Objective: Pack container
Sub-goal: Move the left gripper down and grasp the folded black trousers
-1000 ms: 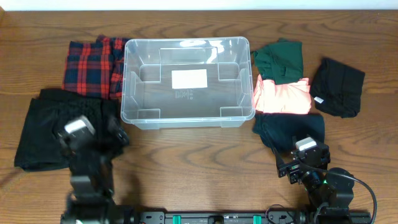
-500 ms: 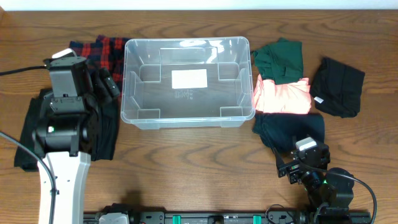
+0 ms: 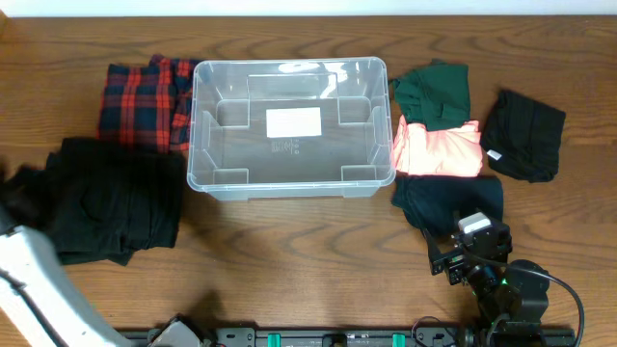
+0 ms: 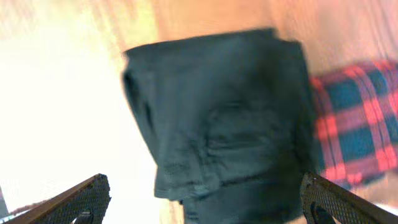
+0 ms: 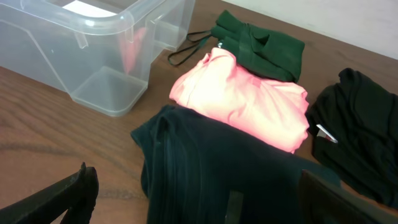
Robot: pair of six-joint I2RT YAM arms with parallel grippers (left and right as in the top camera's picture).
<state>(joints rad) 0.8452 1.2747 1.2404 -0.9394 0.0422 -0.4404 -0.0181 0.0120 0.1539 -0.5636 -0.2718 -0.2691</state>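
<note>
The clear plastic container stands empty at the table's middle back, with a white label on its base; its corner also shows in the right wrist view. My left gripper is open and empty, hovering over a folded black garment. In the overhead view the left arm is a blur at the far left edge. My right gripper is open and empty, low over a dark teal garment near the front right.
A red plaid garment lies left of the container. To its right lie a green garment, a coral pink one and a black one. The right arm's base sits at the front edge.
My left arm has swung from over the black and plaid garments out to the far left edge, uncovering both. The right arm and all the clothes have not moved.
</note>
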